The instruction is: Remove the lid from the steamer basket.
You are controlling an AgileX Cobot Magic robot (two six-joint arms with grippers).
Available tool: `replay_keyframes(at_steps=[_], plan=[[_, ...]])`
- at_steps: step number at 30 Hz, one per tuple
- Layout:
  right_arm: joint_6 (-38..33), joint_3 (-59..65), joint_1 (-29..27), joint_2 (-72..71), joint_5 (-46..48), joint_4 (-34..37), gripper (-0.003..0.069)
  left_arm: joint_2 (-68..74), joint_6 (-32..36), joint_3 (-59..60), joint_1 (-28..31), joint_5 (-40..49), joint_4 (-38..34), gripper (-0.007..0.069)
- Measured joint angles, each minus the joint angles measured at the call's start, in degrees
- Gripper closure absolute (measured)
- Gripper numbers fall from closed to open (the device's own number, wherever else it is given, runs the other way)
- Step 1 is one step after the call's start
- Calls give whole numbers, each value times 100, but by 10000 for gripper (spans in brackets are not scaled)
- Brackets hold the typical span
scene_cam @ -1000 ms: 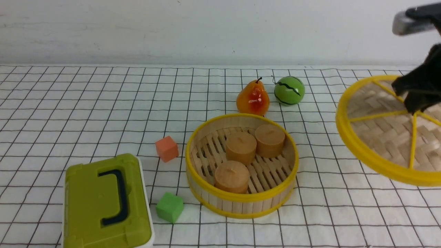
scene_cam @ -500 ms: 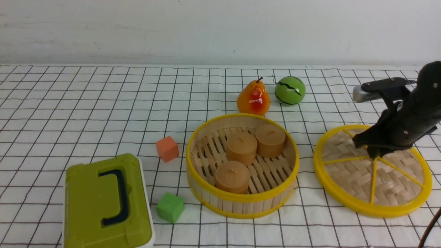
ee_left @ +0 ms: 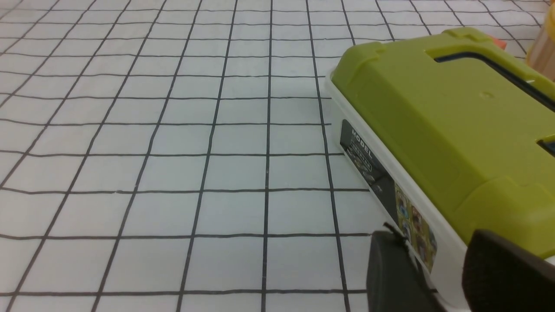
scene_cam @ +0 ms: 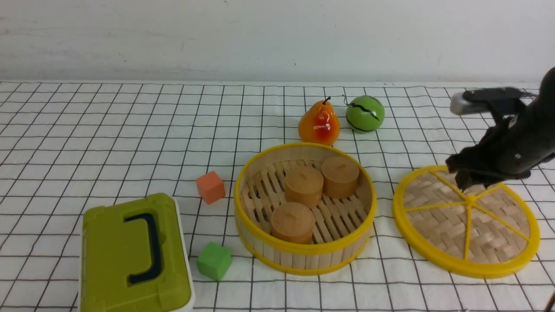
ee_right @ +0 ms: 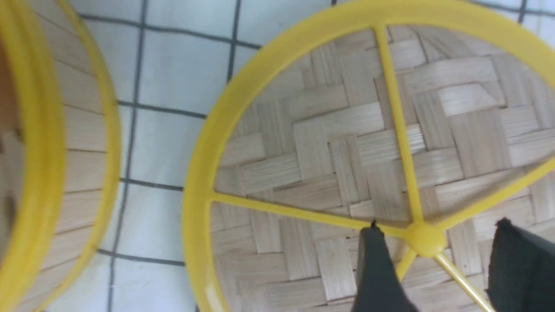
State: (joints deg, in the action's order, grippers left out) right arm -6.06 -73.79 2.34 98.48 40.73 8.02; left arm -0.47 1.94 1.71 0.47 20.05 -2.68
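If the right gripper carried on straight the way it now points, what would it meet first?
Most likely the woven bamboo lid, around its yellow centre knob, since the gripper's open fingers point at it; the remaining gap is hard to judge.

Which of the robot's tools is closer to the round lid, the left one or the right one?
The right tool: it hangs open above the lid, by the centre knob. The left tool is far off, beside the green box.
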Motion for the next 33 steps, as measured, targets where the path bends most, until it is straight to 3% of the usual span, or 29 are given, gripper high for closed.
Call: replay_keyframes(at_steps=[5,18,25,33], plan=[[-130,234,0,-1422,4,285,370,0,0,0,0,0,0,386],[-209,1909,0,-4602,-267,456,670,0,0,0,0,0,0,386],[-209,2535,0,-6055,-444,603,681,0,0,0,0,0,0,386],[-209,2684,0,-6763,-93,663,681,0,0,0,0,0,0,386]])
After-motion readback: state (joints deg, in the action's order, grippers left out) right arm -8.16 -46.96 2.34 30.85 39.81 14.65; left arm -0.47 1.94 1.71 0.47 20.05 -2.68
